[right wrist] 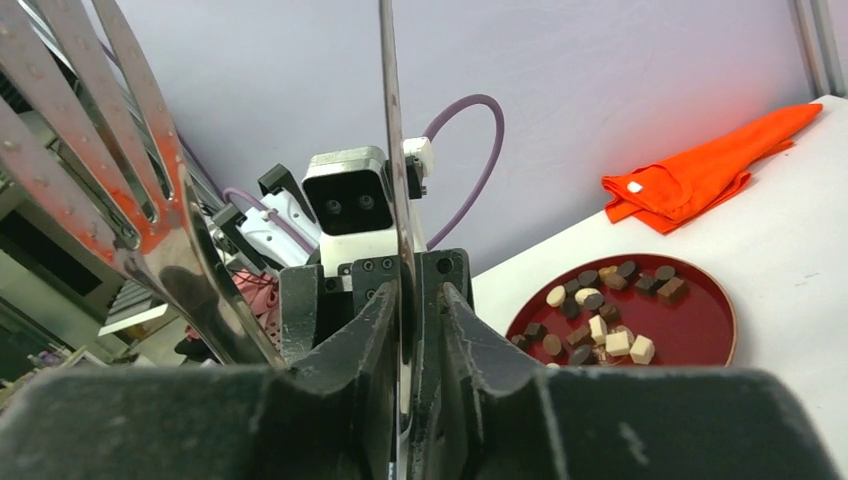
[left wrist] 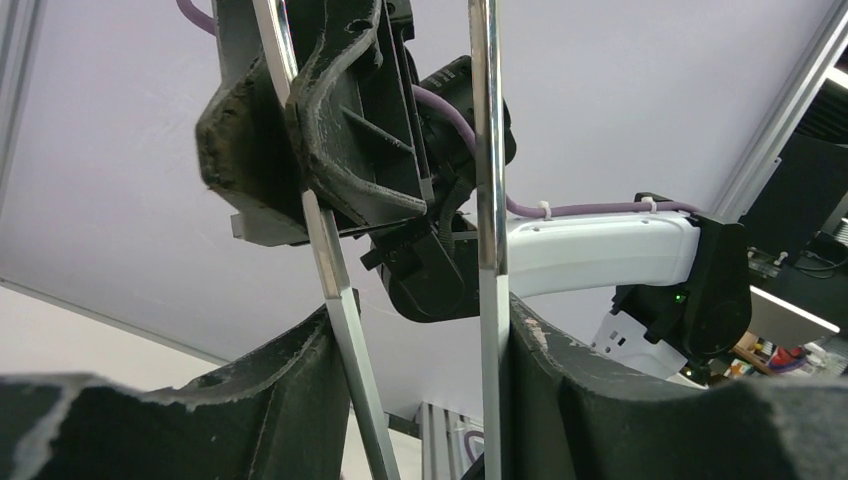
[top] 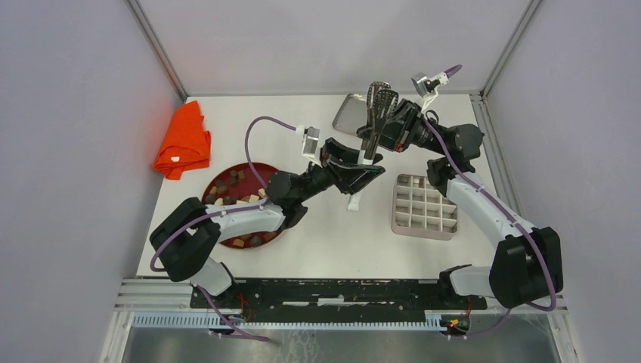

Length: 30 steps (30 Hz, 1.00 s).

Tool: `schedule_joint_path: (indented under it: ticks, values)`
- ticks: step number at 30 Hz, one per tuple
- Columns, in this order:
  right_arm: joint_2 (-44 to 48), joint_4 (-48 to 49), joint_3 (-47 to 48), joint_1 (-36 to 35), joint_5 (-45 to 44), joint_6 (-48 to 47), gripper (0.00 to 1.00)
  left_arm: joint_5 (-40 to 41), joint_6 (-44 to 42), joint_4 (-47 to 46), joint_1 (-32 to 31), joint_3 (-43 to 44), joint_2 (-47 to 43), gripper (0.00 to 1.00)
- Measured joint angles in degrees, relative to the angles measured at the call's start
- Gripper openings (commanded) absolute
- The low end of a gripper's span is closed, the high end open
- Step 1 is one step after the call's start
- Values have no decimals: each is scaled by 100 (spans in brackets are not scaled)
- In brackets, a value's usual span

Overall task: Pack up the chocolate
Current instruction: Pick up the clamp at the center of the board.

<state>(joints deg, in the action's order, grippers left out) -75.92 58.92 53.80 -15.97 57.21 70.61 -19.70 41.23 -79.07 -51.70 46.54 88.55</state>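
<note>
Metal tongs (top: 376,113) hang upright in mid-air above the table's middle, slotted heads up. My left gripper (top: 361,170) is part open around the tongs low down, and in the left wrist view (left wrist: 420,400) each finger presses against one tong arm (left wrist: 487,200). My right gripper (top: 376,132) stands higher on the tongs. In its own view (right wrist: 412,310) its jaws are slightly parted around one thin tong arm (right wrist: 392,150), with small gaps on both sides. The chocolate (right wrist: 600,320), several dark, tan and cream pieces, lies on the red plate (right wrist: 700,320) at the left (top: 234,189).
A grey gridded box (top: 425,206) sits at the right, near the right arm. A metal tray (top: 349,113) lies at the back behind the tongs. An orange cloth (top: 184,141) is bunched at the far left. The left arm reaches across over the red plate (top: 261,168).
</note>
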Motion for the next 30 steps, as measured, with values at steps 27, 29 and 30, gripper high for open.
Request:
schedule_joint_path:
  ticks: [27,29,30]
  values:
    - [852,-1550,63,970,951,-2181,34,13,944,1799,868,-396,-1174,54]
    - [1016,-2811,190,1073,901,-3432,34,13,964,2461,973,-393,-1419,54]
    - [1069,-3322,214,1102,809,-3993,34,15,962,2946,1003,-365,-1567,54]
